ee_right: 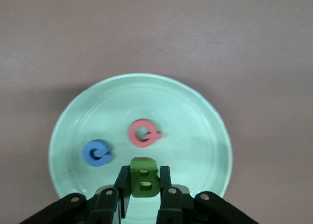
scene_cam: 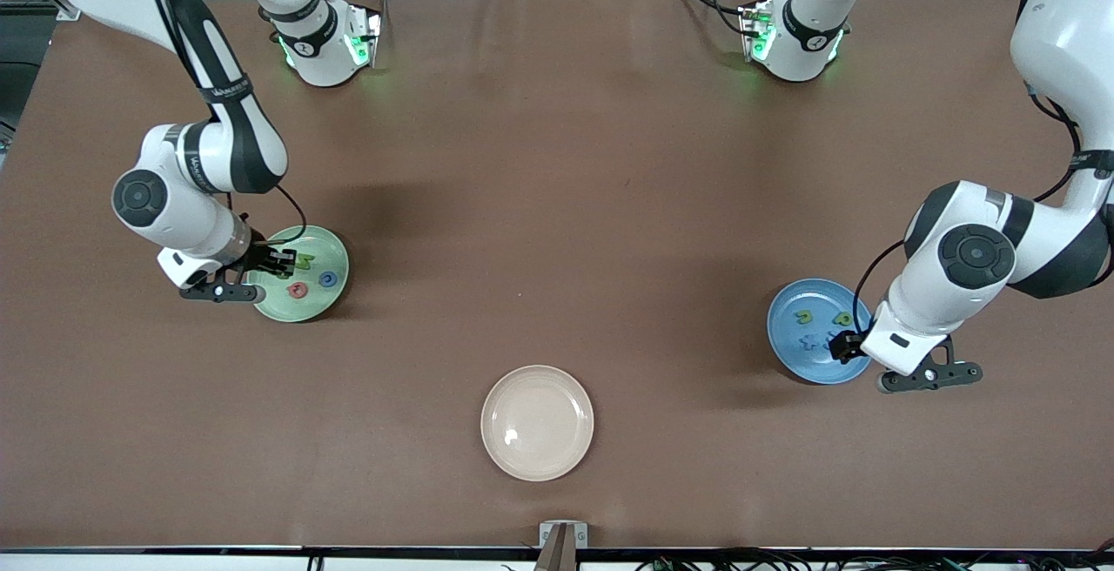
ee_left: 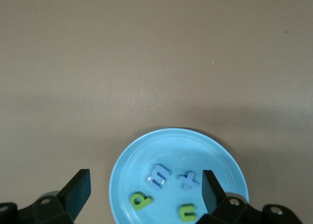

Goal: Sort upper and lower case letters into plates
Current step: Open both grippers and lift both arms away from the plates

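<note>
The pale green plate [scene_cam: 315, 303] lies toward the right arm's end of the table. It holds a pinkish-red letter Q [ee_right: 143, 133] and a blue letter G [ee_right: 97, 152]. My right gripper [ee_right: 144, 185] is shut on a green letter B [ee_right: 144, 176], low over this plate [ee_right: 186, 116]; in the front view it [scene_cam: 280, 262] is at the plate's edge. The blue plate [scene_cam: 796, 358] lies toward the left arm's end. It holds a blue m [ee_left: 159, 176], a blue x [ee_left: 188, 180], a green p [ee_left: 141, 200] and a green n [ee_left: 187, 212]. My left gripper [ee_left: 144, 190] is open and empty over it.
An empty cream-beige plate [scene_cam: 537, 422] lies midway between the two arms' ends, nearer to the front camera than both other plates. A brown cloth [scene_cam: 557, 205] covers the table.
</note>
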You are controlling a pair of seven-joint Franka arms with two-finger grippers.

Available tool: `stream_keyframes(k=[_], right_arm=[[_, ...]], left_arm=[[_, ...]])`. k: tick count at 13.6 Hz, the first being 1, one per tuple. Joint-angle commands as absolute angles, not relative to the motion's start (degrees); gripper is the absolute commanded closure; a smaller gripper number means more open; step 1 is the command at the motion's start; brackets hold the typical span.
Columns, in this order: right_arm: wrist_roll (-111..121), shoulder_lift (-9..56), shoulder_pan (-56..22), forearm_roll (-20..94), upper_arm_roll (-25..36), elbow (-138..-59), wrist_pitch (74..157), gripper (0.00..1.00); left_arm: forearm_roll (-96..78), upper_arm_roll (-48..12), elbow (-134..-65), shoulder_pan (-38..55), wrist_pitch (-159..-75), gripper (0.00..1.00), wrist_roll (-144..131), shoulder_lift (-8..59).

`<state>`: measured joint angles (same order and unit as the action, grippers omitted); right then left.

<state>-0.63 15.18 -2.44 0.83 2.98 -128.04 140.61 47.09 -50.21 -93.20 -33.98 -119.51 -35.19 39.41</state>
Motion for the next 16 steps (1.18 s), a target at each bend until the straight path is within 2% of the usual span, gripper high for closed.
stream_keyframes(k=[1, 4, 7, 8, 11, 12, 13, 14, 16], right_arm=[[4.20, 14.85, 2.53, 0.00, 1.85, -130.87, 145.18, 1.00], [5.10, 16.96, 3.87, 0.09, 1.76, -133.06, 150.10, 1.00], [4.75, 17.93, 3.52, 0.18, 1.58, -133.51, 150.12, 0.99], [4.75, 17.93, 3.25, 0.18, 1.58, -133.51, 149.68, 0.99], [4.40, 18.37, 2.55, 0.18, 1.49, -133.51, 149.50, 0.96], [4.31, 18.37, 2.37, 0.26, 1.49, -133.42, 148.98, 0.79], [4.13, 18.28, 2.37, 0.35, 1.41, -133.07, 148.10, 0.09], [4.13, 18.11, 2.29, 0.44, 1.32, -132.28, 146.36, 0.00], [4.13, 17.67, 2.11, 0.44, 1.41, -127.47, 138.74, 0.00]], left_arm=[[45.97, -51.41, -87.91, -31.30, -113.31, 0.00, -33.22, 38.67], [44.48, -51.33, -83.86, -26.74, -109.43, 0.00, -33.31, 38.85], [41.92, -50.63, -81.92, -22.08, -109.07, 0.00, -33.31, 39.64], [41.40, -48.54, -81.91, -19.80, -109.07, 0.00, -33.40, 39.55], [34.31, -37.13, -81.65, -9.09, -109.07, 0.00, -33.22, 36.75], [31.23, -33.35, -81.74, -5.57, -109.07, 0.00, -33.22, 35.78], [28.42, -29.40, -81.83, -2.93, -109.07, 0.00, -32.96, 33.86], [25.34, -26.14, -82.35, -0.64, -108.55, 0.00, -32.09, 31.75], [18.75, -20.41, -82.35, 2.19, -104.34, 0.00, -29.20, 27.36]])
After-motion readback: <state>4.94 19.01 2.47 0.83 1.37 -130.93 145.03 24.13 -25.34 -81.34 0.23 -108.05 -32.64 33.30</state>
